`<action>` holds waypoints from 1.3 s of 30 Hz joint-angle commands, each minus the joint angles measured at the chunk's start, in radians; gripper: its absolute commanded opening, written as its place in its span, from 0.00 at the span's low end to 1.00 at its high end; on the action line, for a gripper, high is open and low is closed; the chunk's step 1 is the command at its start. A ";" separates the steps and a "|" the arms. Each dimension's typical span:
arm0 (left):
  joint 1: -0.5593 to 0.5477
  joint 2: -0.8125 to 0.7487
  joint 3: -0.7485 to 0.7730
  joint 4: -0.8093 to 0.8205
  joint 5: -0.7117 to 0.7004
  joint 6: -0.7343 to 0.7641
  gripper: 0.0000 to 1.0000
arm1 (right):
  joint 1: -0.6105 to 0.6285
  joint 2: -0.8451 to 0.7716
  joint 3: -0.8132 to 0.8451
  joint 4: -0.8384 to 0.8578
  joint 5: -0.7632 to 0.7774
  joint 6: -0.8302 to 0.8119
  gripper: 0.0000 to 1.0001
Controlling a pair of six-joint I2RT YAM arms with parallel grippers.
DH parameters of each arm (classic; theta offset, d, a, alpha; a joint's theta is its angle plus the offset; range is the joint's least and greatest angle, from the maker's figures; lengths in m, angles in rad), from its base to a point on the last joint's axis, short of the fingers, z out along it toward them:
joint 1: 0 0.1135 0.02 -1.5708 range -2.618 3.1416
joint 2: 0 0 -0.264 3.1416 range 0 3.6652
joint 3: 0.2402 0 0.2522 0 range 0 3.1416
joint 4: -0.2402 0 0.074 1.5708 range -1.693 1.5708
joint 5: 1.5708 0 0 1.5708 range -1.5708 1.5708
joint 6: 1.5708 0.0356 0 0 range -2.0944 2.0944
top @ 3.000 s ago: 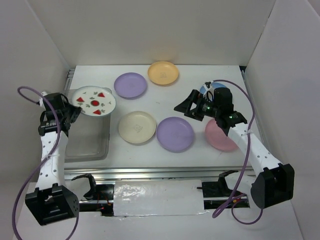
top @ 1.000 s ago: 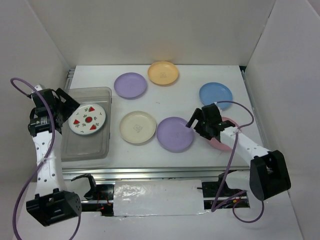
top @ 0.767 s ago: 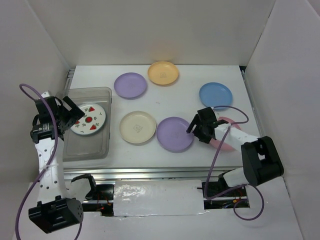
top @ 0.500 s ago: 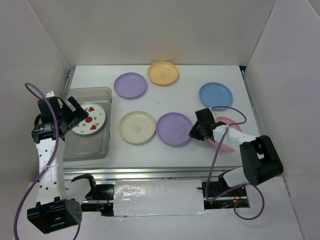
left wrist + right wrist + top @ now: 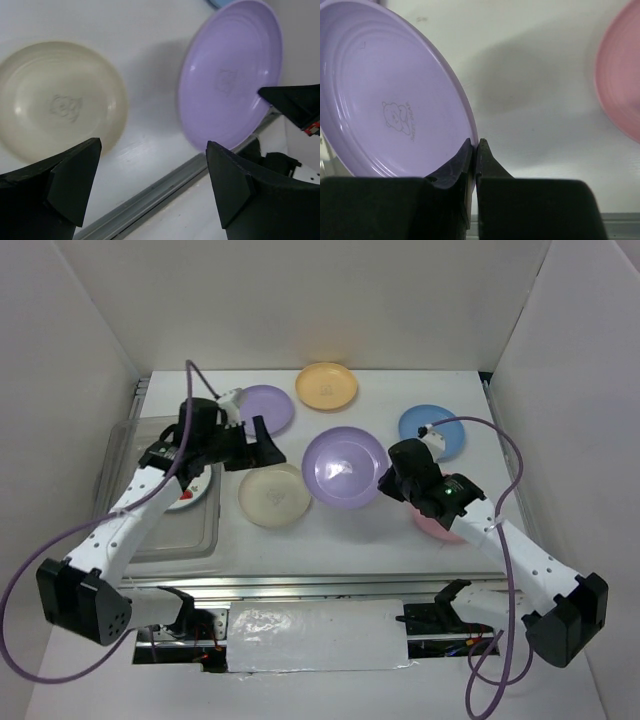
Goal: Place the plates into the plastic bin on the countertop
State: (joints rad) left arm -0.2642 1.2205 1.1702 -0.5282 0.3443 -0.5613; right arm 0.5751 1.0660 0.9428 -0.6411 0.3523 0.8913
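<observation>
Pinching the lilac plate (image 5: 345, 465) by its thin right rim, your right tool (image 5: 384, 481) holds it clear of the tabletop (image 5: 340, 540), mid-scene, well right of the bin (image 5: 200, 540). Your left tool (image 5: 262, 452) hangs open facing it, probably to receive it. The plate is smooth, shallow, ringed plastic, so that edge grip may slip.

Bright, even, diffuse light fills the white enclosure, seemingly from overhead. The lilac plate (image 5: 345, 466) casts a soft grey shadow on the tabletop (image 5: 535, 130) just beside it, plain in both wrist views. Near the plate, the left end effector's fingers (image 5: 65, 185) show dark, featureless and slightly soft-edged.
</observation>
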 commanded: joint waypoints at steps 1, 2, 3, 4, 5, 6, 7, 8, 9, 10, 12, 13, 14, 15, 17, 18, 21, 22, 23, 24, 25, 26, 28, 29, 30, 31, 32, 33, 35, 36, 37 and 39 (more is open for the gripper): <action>-0.102 0.068 0.086 0.147 0.090 -0.038 0.99 | 0.066 0.025 0.074 -0.083 -0.008 -0.041 0.00; -0.122 0.086 0.098 0.157 0.078 -0.045 0.99 | 0.077 0.025 0.079 -0.072 -0.018 -0.052 0.00; -0.154 0.120 0.124 0.157 0.064 -0.051 0.99 | 0.089 0.017 0.082 -0.066 -0.021 -0.049 0.00; -0.168 0.137 0.134 0.160 0.056 -0.051 0.99 | 0.103 0.002 0.080 -0.057 -0.029 -0.051 0.00; -0.182 0.169 0.150 0.162 0.032 -0.055 0.99 | 0.123 -0.012 0.071 -0.028 -0.050 -0.057 0.00; -0.203 0.183 0.158 0.154 0.022 -0.055 0.99 | 0.129 -0.033 0.067 -0.014 -0.058 -0.055 0.00; -0.213 0.197 0.164 0.149 0.015 -0.054 0.99 | 0.135 -0.043 0.064 -0.005 -0.059 -0.052 0.00; -0.220 0.224 0.172 0.139 -0.013 -0.058 0.97 | 0.141 -0.050 0.059 0.007 -0.058 -0.051 0.00; -0.227 0.234 0.175 0.132 -0.021 -0.057 0.95 | 0.141 -0.057 0.060 0.006 -0.055 -0.049 0.00; -0.234 0.243 0.172 0.135 -0.025 -0.058 0.84 | 0.147 -0.060 0.063 0.001 -0.049 -0.046 0.00; -0.242 0.258 0.171 0.128 -0.065 -0.066 0.74 | 0.154 -0.055 0.070 -0.008 -0.033 -0.046 0.00; -0.244 0.260 0.169 0.123 -0.079 -0.071 0.67 | 0.157 -0.049 0.071 -0.015 -0.027 -0.043 0.00; -0.244 0.260 0.171 0.116 -0.100 -0.072 0.66 | 0.158 -0.043 0.071 -0.017 -0.024 -0.045 0.00; -0.245 0.261 0.172 0.116 -0.108 -0.074 0.63 | 0.158 -0.040 0.070 -0.019 -0.023 -0.043 0.00; -0.245 0.264 0.189 0.099 -0.125 -0.066 0.61 | 0.160 -0.040 0.064 -0.017 -0.016 -0.041 0.00; -0.247 0.266 0.200 0.082 -0.146 -0.065 0.62 | 0.161 -0.038 0.062 -0.017 -0.012 -0.040 0.00; -0.247 0.270 0.218 0.071 -0.145 -0.046 0.36 | 0.157 -0.040 0.059 -0.009 -0.013 -0.040 0.00; -0.247 0.272 0.226 0.066 -0.146 -0.046 0.21 | 0.157 -0.040 0.056 -0.005 -0.015 -0.040 0.00; -0.247 0.277 0.230 0.059 -0.149 -0.045 0.08 | 0.157 -0.040 0.056 0.000 -0.019 -0.041 0.00; -0.245 0.278 0.235 0.039 -0.160 -0.042 0.00 | 0.157 -0.040 0.054 0.010 -0.027 -0.040 0.01; -0.245 0.283 0.240 0.037 -0.163 -0.038 0.00 | 0.157 -0.040 0.050 0.017 -0.035 -0.043 0.08; -0.241 0.281 0.237 0.037 -0.165 -0.037 0.00 | 0.155 -0.040 0.045 0.026 -0.042 -0.046 0.11; -0.231 0.264 0.209 0.062 -0.156 -0.043 0.00 | 0.140 -0.041 0.031 0.055 -0.078 -0.057 0.16; -0.213 0.260 0.203 0.072 -0.142 -0.042 0.00 | 0.134 -0.046 0.025 0.066 -0.094 -0.058 0.16; -0.202 0.249 0.195 0.077 -0.137 -0.055 0.00 | 0.114 -0.049 0.010 0.081 -0.120 -0.058 0.35; -0.187 0.241 0.194 0.065 -0.160 -0.063 0.00 | 0.105 -0.052 0.005 0.081 -0.127 -0.055 0.60; -0.147 0.235 0.192 0.053 -0.181 -0.069 0.00 | 0.098 -0.061 -0.004 0.083 -0.122 -0.049 0.79; -0.120 0.226 0.195 0.013 -0.217 -0.098 0.00 | 0.088 -0.069 -0.018 0.075 -0.118 -0.042 1.00; -0.020 0.165 0.189 -0.050 -0.339 -0.146 0.00 | 0.056 -0.087 -0.048 0.078 -0.116 -0.049 1.00; 0.023 0.149 0.184 -0.050 -0.400 -0.166 0.00 | 0.046 -0.093 -0.058 0.081 -0.125 -0.052 1.00; 0.066 0.131 0.174 -0.079 -0.485 -0.182 0.00 | 0.031 -0.104 -0.068 0.087 -0.142 -0.057 1.00; 0.207 0.073 0.116 -0.093 -0.554 -0.239 0.00 | 0.022 -0.107 -0.093 0.107 -0.164 -0.069 1.00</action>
State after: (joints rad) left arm -0.2573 1.3994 1.3155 -0.6132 0.0814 -0.6891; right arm 0.6262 1.0103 0.8959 -0.4969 0.2035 0.8558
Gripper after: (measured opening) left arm 0.044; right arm 0.998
